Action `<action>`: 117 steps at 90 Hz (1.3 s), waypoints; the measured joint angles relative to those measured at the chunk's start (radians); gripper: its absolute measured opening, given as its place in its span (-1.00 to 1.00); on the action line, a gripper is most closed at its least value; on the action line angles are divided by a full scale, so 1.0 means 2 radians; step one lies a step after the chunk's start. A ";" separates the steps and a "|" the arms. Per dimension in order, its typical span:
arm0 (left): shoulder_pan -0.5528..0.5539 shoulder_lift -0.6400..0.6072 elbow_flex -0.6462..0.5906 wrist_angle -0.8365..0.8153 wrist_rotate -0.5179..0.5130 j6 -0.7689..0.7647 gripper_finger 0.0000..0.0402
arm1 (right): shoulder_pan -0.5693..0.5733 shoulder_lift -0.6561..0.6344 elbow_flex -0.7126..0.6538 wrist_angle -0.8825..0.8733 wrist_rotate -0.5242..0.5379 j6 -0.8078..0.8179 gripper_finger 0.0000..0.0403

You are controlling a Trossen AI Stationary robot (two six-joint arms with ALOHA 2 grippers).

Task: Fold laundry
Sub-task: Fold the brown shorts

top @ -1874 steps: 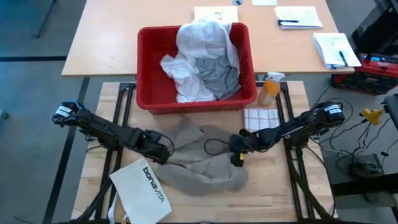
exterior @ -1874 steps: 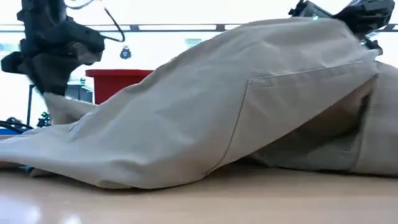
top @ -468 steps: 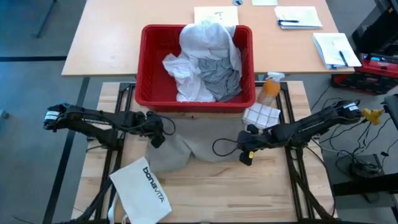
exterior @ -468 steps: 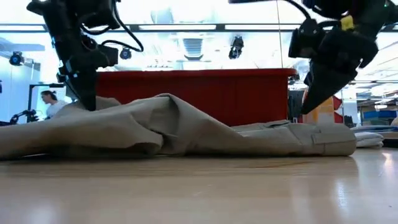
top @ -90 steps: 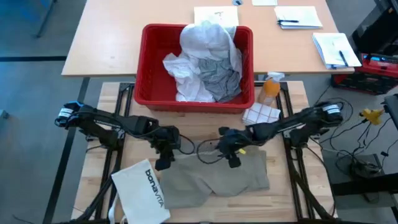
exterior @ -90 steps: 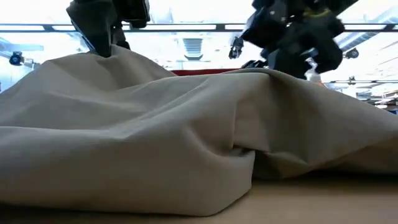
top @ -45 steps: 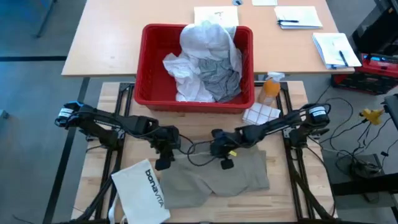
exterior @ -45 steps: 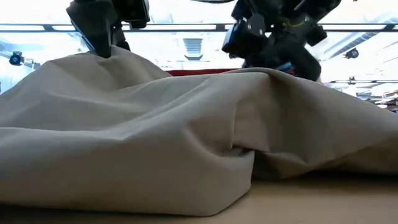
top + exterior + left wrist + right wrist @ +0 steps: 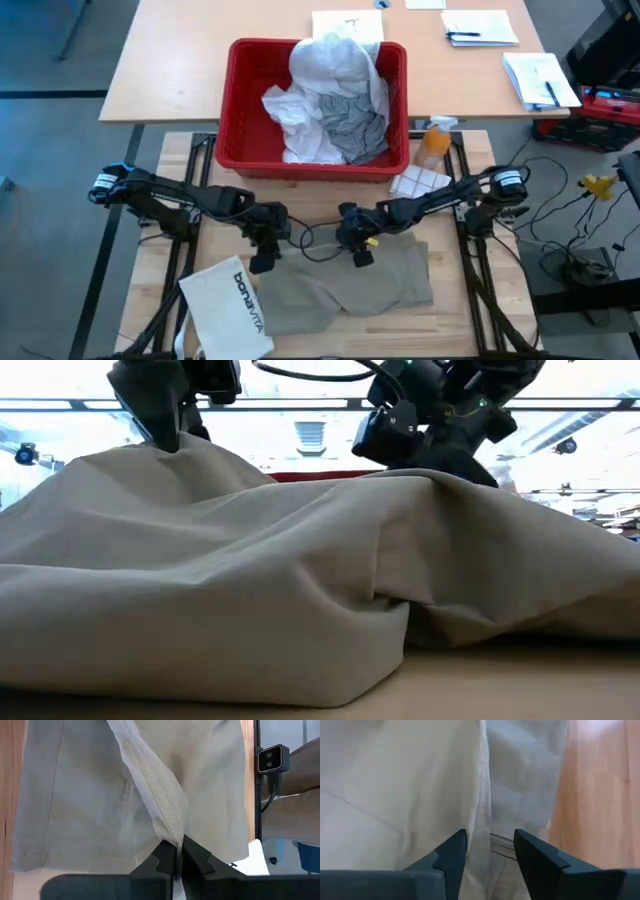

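Two grippers are over the khaki-tan piece [image 9: 345, 285], which lies rumpled toward the front edge of the bench [image 9: 450, 320], its left end just beside a white bag [image 9: 230, 305] at the front left corner. The left gripper [image 9: 262, 250] is at the garment's back left edge, and its wrist view shows the two fingers pressed together on a stitched seam ridge of the cloth [image 9: 165, 815]. The right gripper [image 9: 355, 247] hangs over the back edge near the middle; its fingers [image 9: 451, 855] stand apart with a fold of cloth running between them, not yet pinched. The fabric looks soft and limp, draping into heavy folds in the low view [image 9: 300, 580], so it should sag from wherever it is held; the stitched seams and hems seem the firmest places to grip. The grey T-shirt [image 9: 350, 125] and white shirt [image 9: 330, 60] wait in the red basket [image 9: 232, 120] at the bench's back edge.
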 joint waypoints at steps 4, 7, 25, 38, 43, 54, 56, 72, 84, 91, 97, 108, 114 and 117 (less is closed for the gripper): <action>0.000 0.000 0.000 0.000 0.000 0.001 -1.00 | 0.000 0.002 0.000 0.000 -0.009 -0.002 -0.33; 0.000 0.000 0.000 0.000 0.000 0.002 -1.00 | -0.001 0.003 0.000 -0.001 -0.017 -0.002 -0.38; 0.000 0.000 0.001 0.000 0.000 0.003 -1.00 | -0.003 0.003 -0.001 -0.002 -0.024 0.001 -0.76; 0.000 0.000 0.001 0.000 0.000 0.003 -1.00 | -0.006 0.003 -0.001 -0.007 -0.025 0.001 -0.96; 0.000 0.000 0.001 0.000 0.000 0.003 -1.00 | -0.008 0.004 -0.001 -0.009 -0.025 0.013 -0.99; 0.000 0.000 0.001 0.000 0.000 0.002 -1.00 | -0.007 -0.003 -0.001 -0.018 -0.023 0.024 -1.00; 0.000 0.000 0.001 0.000 0.000 0.003 -1.00 | -0.007 -0.006 -0.001 -0.021 -0.023 0.026 -1.00; 0.004 0.000 0.002 0.000 0.000 -0.005 -1.00 | -0.007 -0.047 -0.001 -0.060 -0.023 0.058 -1.00; 0.010 -0.002 0.002 0.000 -0.019 0.003 -1.00 | -0.007 -0.077 -0.001 -0.089 -0.020 0.061 -1.00; 0.019 -0.002 0.002 0.000 -0.037 0.013 -1.00 | -0.013 -0.082 -0.001 -0.103 -0.016 0.061 -1.00; 0.032 -0.002 0.002 0.000 -0.039 0.014 -1.00 | -0.016 -0.083 -0.001 -0.112 -0.016 0.061 -1.00; 0.054 -0.004 0.002 0.000 -0.046 0.016 -1.00 | -0.016 -0.084 -0.001 -0.119 -0.017 0.061 -1.00; 0.064 -0.004 0.002 -0.002 -0.052 0.019 -1.00 | -0.016 -0.084 -0.001 -0.118 -0.025 0.061 -1.00; 0.069 -0.004 0.002 -0.002 -0.052 0.019 -1.00 | -0.016 -0.084 -0.001 -0.118 -0.025 0.061 -1.00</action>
